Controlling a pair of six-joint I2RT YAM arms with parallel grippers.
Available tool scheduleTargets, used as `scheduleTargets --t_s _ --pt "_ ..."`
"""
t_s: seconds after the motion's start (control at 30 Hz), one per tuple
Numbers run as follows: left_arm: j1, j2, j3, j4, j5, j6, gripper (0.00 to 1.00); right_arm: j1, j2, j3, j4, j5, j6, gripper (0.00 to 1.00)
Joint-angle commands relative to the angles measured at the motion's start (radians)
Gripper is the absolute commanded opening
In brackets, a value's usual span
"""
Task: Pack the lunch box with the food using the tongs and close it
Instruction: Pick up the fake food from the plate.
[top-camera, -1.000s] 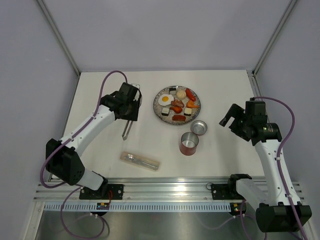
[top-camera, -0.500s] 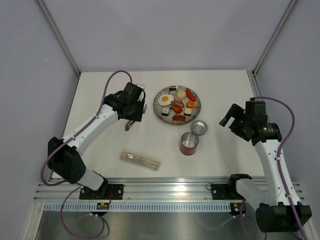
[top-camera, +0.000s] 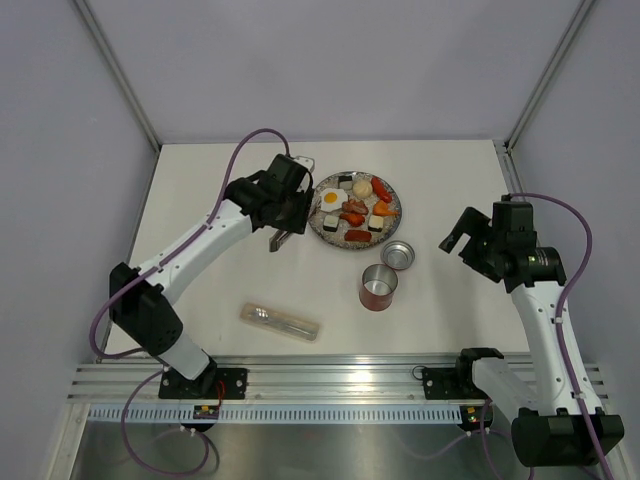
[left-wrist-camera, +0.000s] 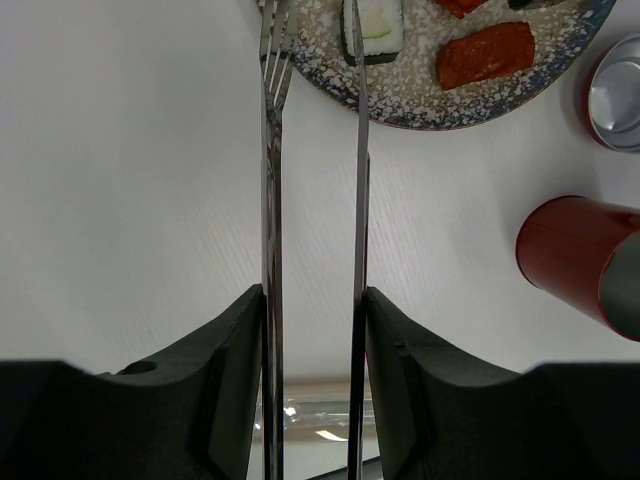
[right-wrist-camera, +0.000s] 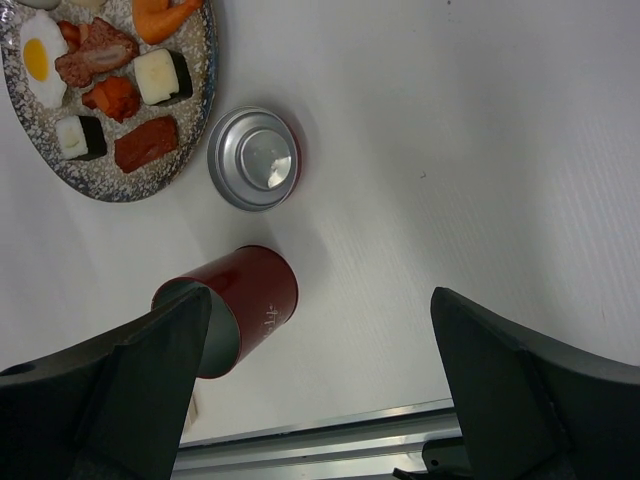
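My left gripper (top-camera: 284, 218) (left-wrist-camera: 313, 300) is shut on the tongs (top-camera: 278, 240) (left-wrist-camera: 269, 200), one slim silver arm against each finger. The arms stand slightly apart, and their tips reach the near-left rim of the speckled plate (top-camera: 327, 236) (left-wrist-camera: 420, 105) beside a black-and-white sushi block (left-wrist-camera: 372, 25). The food lies on that plate: a fried egg (top-camera: 332, 200) (right-wrist-camera: 42, 58), red-brown pieces (left-wrist-camera: 485, 55) and more sushi. The red lunch box (top-camera: 378, 287) (left-wrist-camera: 580, 265) (right-wrist-camera: 235, 300) stands open below the plate, its lid (top-camera: 399, 255) (right-wrist-camera: 254, 158) lying inner side up beside it. My right gripper (top-camera: 452, 238) (right-wrist-camera: 320, 295) hangs open and empty right of the lid.
A clear packet holding cutlery (top-camera: 280, 322) lies near the front edge, left of the lunch box. The aluminium rail (top-camera: 340, 378) runs along the table's near side. Grey walls close in the back and both sides.
My left arm has swung right with the tongs, from mid-table to the plate's left rim. The tongs' arms have spread a little. The right arm has not moved.
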Motion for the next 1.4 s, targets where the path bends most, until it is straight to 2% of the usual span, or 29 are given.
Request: scheduleTargets --t_s 0.0,0.73,1.37 --pt "-0.015 0.051 0.085 0.038 0.031 -0.001 0.45 0.002 -0.022 0.037 -0.015 -0.001 -0.006 1.00" --pt "-0.049 0.212 0.137 0.096 0.070 -0.033 0.50 0.002 -0.014 0.040 -0.023 0.001 -0.014 0.99" --pt "-0.086 0.276 0.178 0.067 -0.049 0.013 0.57 0.002 -0.007 0.046 -0.020 -0.005 -0.017 1.00"
